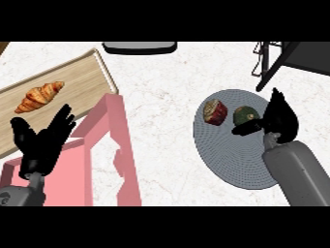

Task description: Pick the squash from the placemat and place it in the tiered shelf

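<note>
Right fingers [276, 102]: straight, pointing away from the robot, apart from the thumb; clamped on nothing.
Right hand [281, 122]: over the right edge of the placemat [228, 162], thumb reaching left, just beside the squash [245, 114].
Squash: dark green, lying on the placemat, near its far side.
Neighbouring item [215, 111]: red-brown and round, on the placemat, left of the squash.
Left fingers [59, 120]: spread, straight, holding nothing.
Left hand [41, 144]: at lower left, above the pink tiered shelf [112, 127].
Croissant [40, 97]: on the wooden board [78, 75], beyond the shelf.
Bench [160, 92]: white marble, carrying everything.
</note>
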